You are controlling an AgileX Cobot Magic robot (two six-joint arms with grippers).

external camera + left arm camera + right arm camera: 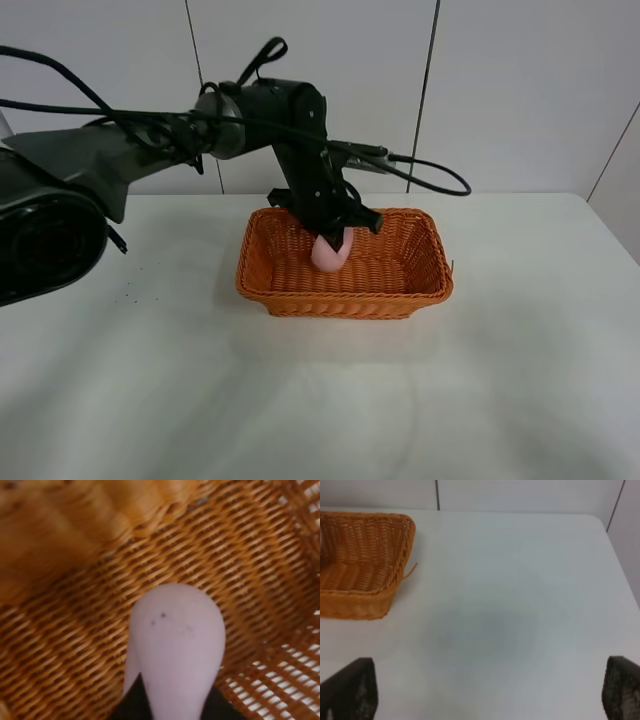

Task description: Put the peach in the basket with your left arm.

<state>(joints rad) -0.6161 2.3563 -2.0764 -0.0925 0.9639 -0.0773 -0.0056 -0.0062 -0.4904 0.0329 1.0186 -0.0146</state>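
The orange wicker basket (345, 300) stands on the white table, just right of the middle toward the back. My left gripper (338, 236) reaches down into it and is shut on the pale pink peach (330, 254), which hangs low inside the basket, toward its left half. In the left wrist view the peach (175, 645) sits between the two dark fingertips of the gripper (175, 707), close over the woven basket floor (75, 645). My right gripper (489, 690) is open and empty over bare table, with the basket (406, 550) off to one side.
The white table (500, 400) runs out to a white panelled wall at the back. Black cables (430, 180) loop off the left arm above the basket's far rim. A loose wicker strand (411, 571) sticks out of the basket's corner.
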